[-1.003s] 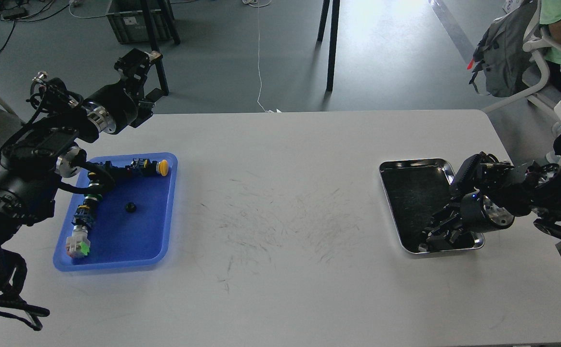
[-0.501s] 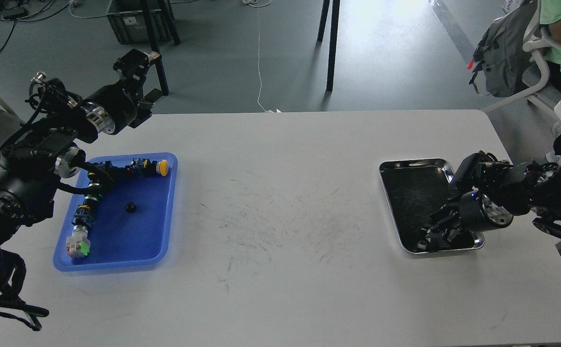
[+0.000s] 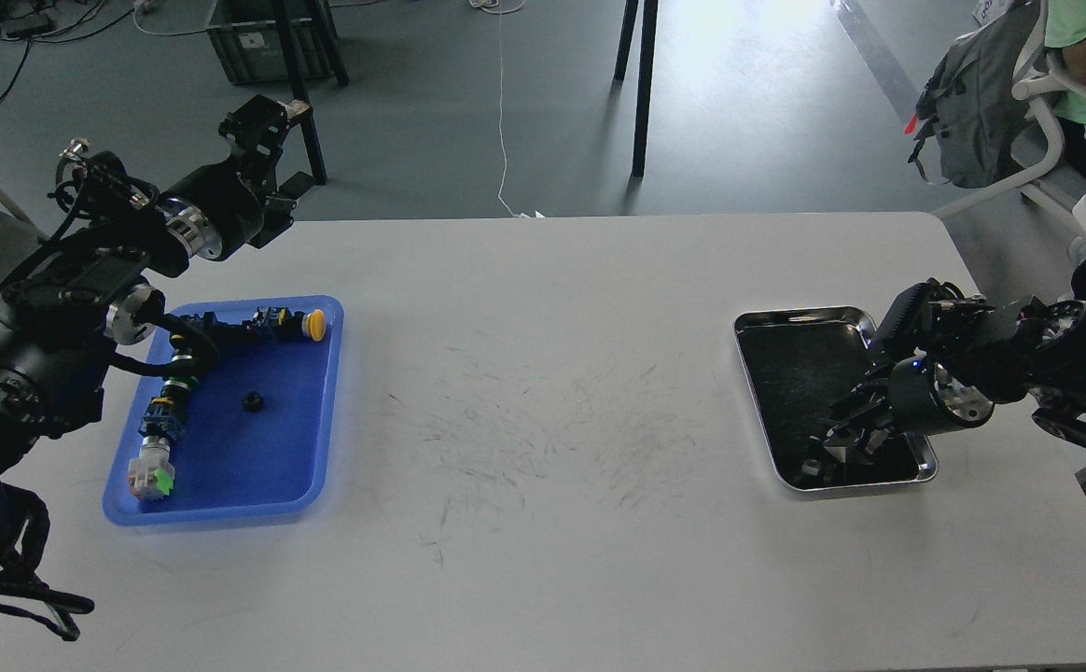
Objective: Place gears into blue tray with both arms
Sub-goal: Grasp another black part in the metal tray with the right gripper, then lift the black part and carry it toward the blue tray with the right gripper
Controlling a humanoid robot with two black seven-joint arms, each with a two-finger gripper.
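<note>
One gear [image 3: 252,401] lies mid blue tray [image 3: 324,411]. My right gripper [image 3: 846,446] dips into the steel tray's [image 3: 800,317] near-left corner, grip unreadable; any second gear there is hidden.

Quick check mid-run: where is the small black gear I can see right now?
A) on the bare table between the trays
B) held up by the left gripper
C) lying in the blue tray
C: the gear lies on the floor of the blue tray, apart from the push-button switches there; the left gripper is raised beyond the table's far edge.
</note>
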